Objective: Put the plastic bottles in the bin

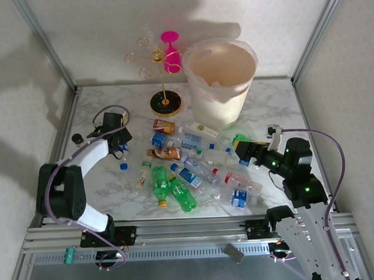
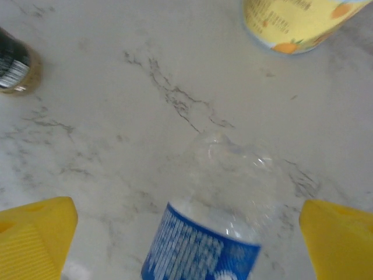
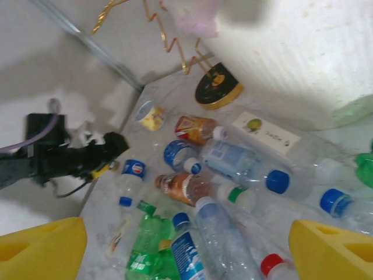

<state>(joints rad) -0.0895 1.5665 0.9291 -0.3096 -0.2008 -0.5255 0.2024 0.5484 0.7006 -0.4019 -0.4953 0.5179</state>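
Note:
Several plastic bottles (image 1: 194, 167) lie in a loose pile on the marble table (image 1: 266, 112): clear ones with blue, red or brown labels and two green ones (image 1: 170, 189). The bin (image 1: 220, 83), a large pale cream bucket with a liner, stands behind them; its wall (image 3: 303, 58) rises at the upper right of the right wrist view. My left gripper (image 1: 120, 149) is low over a clear blue-labelled bottle (image 2: 210, 233); this bottle lies between the wide-open yellow fingers (image 2: 35, 239) without touching them. My right gripper (image 1: 241, 152) hangs open above the pile's right side, its fingertips (image 3: 332, 251) holding nothing.
A gold wire stand (image 1: 166, 104) with a pink glass (image 1: 170, 51) stands left of the bin. A short yellow cup (image 2: 297, 23) and a tiny dark vial (image 2: 14, 64) sit near my left gripper. Metal frame posts and white walls close in the table.

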